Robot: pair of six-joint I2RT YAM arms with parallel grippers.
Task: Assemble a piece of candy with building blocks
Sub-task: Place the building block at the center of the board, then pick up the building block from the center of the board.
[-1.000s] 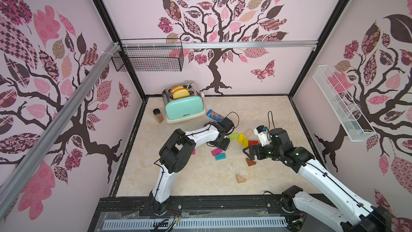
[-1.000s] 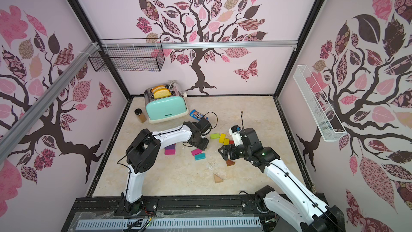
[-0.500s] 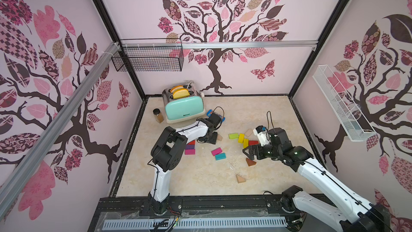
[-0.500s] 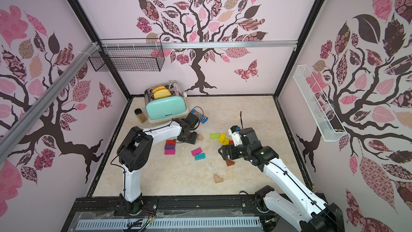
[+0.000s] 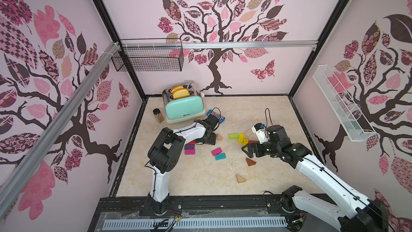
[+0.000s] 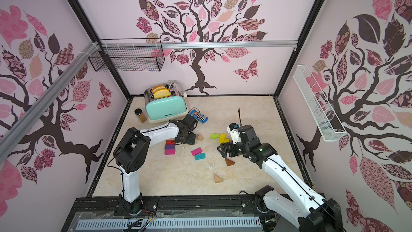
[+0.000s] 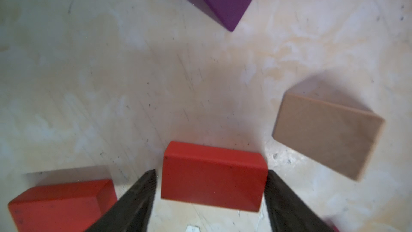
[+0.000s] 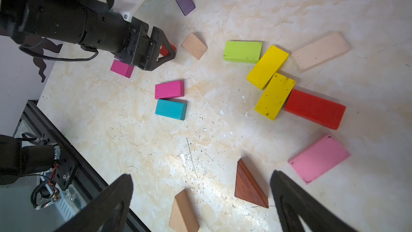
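Red blocks (image 8: 314, 109) (image 7: 214, 177) (image 7: 55, 204) three; yellow blocks (image 8: 267, 66) (image 8: 275, 95) two; magenta blocks (image 8: 122, 68) (image 8: 169, 89) two; purple blocks (image 8: 184, 1) (image 5: 189, 146) two; tan blocks (image 8: 194, 45) (image 8: 320, 50) two; green block (image 8: 242, 51) one; teal block (image 8: 171, 109) one; pink block (image 8: 318, 158) one; brown triangle (image 8: 248, 184) one; tan triangle (image 8: 182, 213) one; toaster (image 5: 184, 110) one; candy packet (image 6: 199, 117) one.

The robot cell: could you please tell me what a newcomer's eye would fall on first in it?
The mint toaster, toast in its slots, stands out at the back of the table, on the robot's left. Bright building blocks lie scattered across the table's middle. In the left wrist view, the fingers of the left gripper stand open either side of a red block.
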